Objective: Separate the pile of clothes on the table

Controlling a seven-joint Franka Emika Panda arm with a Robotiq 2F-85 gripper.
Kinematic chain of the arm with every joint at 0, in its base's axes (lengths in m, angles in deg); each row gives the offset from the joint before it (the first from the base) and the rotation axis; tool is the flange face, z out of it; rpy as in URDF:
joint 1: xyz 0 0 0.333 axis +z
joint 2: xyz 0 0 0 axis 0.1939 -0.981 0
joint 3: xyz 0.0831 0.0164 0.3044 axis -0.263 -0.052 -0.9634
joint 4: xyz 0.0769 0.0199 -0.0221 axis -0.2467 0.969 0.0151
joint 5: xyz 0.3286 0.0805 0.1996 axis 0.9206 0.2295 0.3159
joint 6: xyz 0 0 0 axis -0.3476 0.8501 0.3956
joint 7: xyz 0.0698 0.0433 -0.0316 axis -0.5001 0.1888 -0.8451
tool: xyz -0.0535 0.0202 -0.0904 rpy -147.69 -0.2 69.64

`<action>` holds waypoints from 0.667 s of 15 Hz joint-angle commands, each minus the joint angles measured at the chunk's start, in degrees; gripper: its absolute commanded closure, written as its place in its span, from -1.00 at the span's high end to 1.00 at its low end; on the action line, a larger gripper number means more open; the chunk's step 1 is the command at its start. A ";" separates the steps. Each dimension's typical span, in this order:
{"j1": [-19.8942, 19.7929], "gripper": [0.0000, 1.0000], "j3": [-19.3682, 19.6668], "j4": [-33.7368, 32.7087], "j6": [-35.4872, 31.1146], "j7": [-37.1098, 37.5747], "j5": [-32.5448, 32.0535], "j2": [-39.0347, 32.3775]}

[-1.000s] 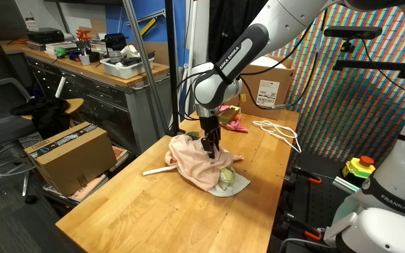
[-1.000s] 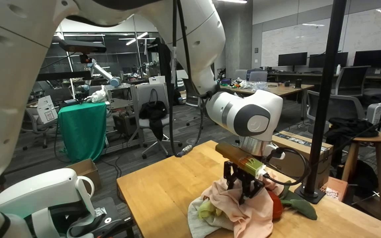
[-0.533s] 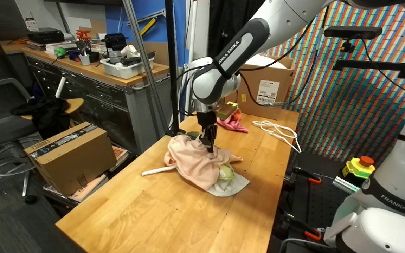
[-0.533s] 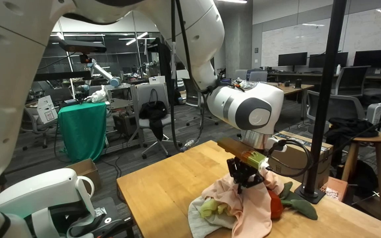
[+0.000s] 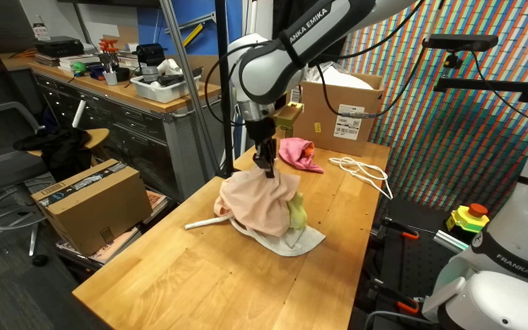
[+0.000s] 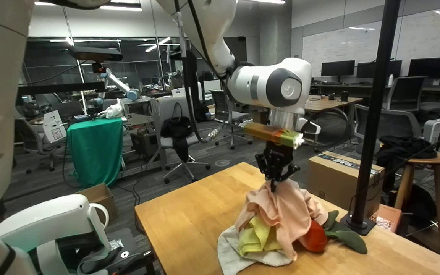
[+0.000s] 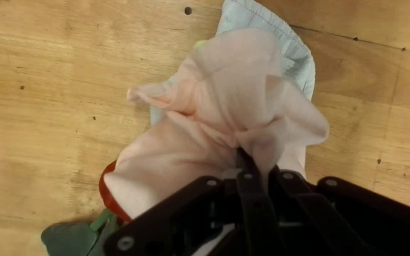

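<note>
Had the gripper drawn almost together above the pile of clothes, with a tuft of the peach cloth pinched in its grip. Held that cloth up in a peak directly below the gripper, with its lower folds draped over the rest and not yet free of them. Found the yellow-green cloth lower down under the gripper, partly hidden by the peach one, and the whitish cloth beneath both, spread on the table. Could not rule out a bit of yellow-green fabric caught in the same grip.

Saw the pink cloth beyond the gripper in an exterior view, apart from the pile, with an orange thing showing in its folds. Noted also a red thing partly covered by the peach cloth, low to the side of the gripper, with green leaves just beside it.

Counted one cloth apart, one pinched but not separated, and two left overlapping under the gripper. Judged the task well short of finished, likely at the step of taking off the top layer. Called, by that reckoning, for more height above the pile, then a carry to one side. Ran some risk of dragging the yellow-green one along.
</note>
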 commanded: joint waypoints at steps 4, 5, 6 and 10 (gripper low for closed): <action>7.17 -0.96 -1.25 -8.06 12.89 7.24 -8.42 3.48; 8.01 -0.96 -1.64 -9.26 13.80 8.15 -8.87 3.43; 8.74 -0.96 -2.01 -10.31 14.71 8.66 -9.26 3.31; 11.21 -0.96 -3.27 -13.69 16.86 10.64 -10.34 3.07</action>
